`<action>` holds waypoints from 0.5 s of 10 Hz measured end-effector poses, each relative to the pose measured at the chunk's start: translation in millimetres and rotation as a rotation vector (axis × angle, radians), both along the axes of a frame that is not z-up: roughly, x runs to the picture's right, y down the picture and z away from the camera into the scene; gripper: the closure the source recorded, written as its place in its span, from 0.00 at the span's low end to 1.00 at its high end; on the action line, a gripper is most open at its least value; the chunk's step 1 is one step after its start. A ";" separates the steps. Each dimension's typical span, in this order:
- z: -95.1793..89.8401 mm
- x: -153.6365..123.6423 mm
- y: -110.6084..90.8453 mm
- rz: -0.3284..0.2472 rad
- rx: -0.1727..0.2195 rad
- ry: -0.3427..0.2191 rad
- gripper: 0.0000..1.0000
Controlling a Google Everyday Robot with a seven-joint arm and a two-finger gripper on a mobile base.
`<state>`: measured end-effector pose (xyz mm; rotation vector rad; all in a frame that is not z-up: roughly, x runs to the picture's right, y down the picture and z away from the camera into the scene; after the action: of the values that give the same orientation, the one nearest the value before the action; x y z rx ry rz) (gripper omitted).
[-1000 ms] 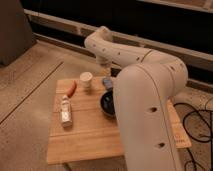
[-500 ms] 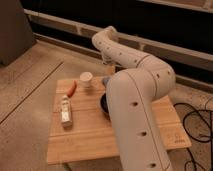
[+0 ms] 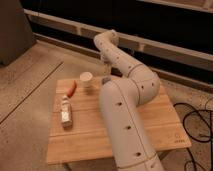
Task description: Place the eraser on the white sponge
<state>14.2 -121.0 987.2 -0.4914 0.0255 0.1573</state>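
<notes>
Right now, in the camera view, my white arm [image 3: 126,117] is rising over the wooden table [image 3: 90,137], bending back and reaching down so that my gripper [image 3: 105,65] is hanging at the far edge, just above the eraser [image 3: 106,80]; I cannot tell whether it is spread or closed. The eraser is lying just right of the paper cup [image 3: 86,80], well apart from the white bottle [image 3: 65,112], which is resting near the left edge below the red-orange pepper [image 3: 72,88].
</notes>
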 end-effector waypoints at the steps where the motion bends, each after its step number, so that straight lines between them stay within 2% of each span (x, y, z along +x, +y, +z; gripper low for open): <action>1: 4.6 -3.3 5.4 0.003 -0.017 -0.005 1.00; 5: 20.5 -10.0 36.7 -0.004 -0.104 0.004 1.00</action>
<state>4.2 -84.3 1007.7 -0.5951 0.0388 0.1532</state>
